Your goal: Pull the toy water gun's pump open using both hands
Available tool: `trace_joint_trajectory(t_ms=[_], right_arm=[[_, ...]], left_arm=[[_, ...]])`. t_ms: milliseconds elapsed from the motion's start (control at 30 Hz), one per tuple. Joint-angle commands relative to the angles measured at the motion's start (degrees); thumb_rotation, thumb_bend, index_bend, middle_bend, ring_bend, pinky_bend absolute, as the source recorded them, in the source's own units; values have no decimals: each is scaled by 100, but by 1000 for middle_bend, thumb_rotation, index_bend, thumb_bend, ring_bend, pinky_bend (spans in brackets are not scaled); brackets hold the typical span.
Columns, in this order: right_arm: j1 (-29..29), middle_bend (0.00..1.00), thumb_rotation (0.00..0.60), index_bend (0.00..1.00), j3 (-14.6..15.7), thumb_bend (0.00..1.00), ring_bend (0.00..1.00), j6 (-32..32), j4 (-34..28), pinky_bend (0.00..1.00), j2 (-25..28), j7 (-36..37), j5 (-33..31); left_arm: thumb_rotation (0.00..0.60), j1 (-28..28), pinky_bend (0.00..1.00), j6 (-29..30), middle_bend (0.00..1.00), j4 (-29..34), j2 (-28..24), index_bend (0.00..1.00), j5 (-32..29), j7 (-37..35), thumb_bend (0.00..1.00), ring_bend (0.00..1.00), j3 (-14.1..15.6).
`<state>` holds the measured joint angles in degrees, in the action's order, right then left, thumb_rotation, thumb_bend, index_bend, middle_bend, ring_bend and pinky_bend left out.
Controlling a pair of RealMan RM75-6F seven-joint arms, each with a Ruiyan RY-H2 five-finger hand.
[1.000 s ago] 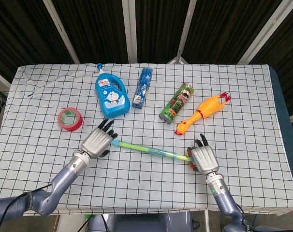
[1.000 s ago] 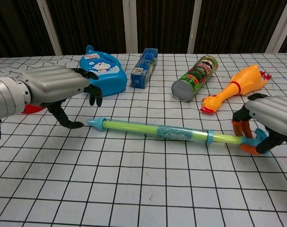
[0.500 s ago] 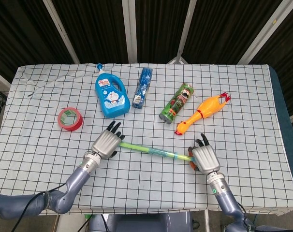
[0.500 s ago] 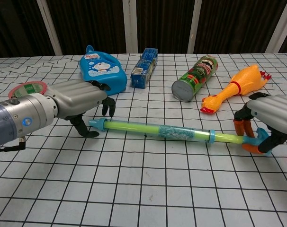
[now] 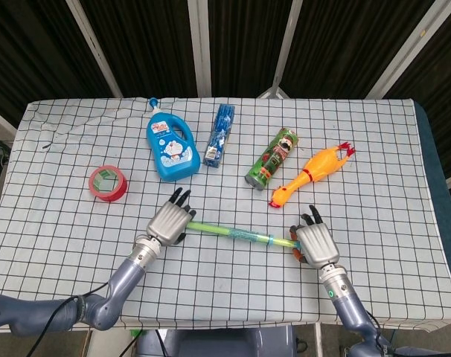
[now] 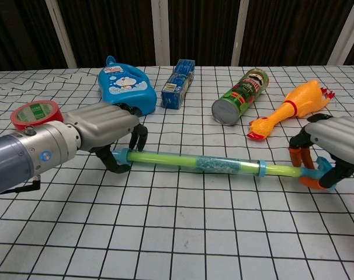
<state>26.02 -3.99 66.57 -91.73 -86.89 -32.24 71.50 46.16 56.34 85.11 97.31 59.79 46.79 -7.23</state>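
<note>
The toy water gun [image 5: 233,233] [image 6: 194,162] lies across the front of the table. It is a long green tube with a blue tip on the left, a blue collar, and a blue handle [image 6: 308,175] on the right. My right hand [image 5: 315,244] [image 6: 335,140] grips that blue handle. My left hand [image 5: 170,222] [image 6: 101,131] arches over the blue tip, with fingers behind the tube and the thumb in front. The fingers look loose around the tube rather than clamped. In the head view the left hand hides the tip.
A red tape roll [image 5: 107,183] [image 6: 34,114] sits left of my left hand. Behind the gun lie a blue detergent bottle [image 5: 171,147], a blue packet [image 5: 219,135], a green chips can [image 5: 272,158] and an orange rubber chicken [image 5: 311,174].
My left hand has moved right along the table and now straddles the gun's blue tip. The right hand and the gun have hardly moved.
</note>
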Motion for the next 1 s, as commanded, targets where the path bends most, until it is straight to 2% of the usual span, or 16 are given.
trace_joint_trajectory(t_ms=[33,333,567,1000], right_arm=[[12,620,600,735,-8,500,222,4,-21,0,11,-19,10],[15,621,600,735,-11,501,222,39,-94,0,41,-82,1],[16,620,600,735,-20,501,222,71,-152,0,50,-118,-5],[4,621,600,735,-60,501,222,133,-262,0,155,-124,-40]], left_arm=[[600,1,22,54,460,-70,56,456,140,-140,431,78,31],[600,-59,51,206,551,-341,195,513,417,-470,444,122,119],[600,-95,51,258,561,-377,164,517,489,-551,443,126,142],[600,-116,52,396,556,153,-204,517,792,-707,443,126,104]])
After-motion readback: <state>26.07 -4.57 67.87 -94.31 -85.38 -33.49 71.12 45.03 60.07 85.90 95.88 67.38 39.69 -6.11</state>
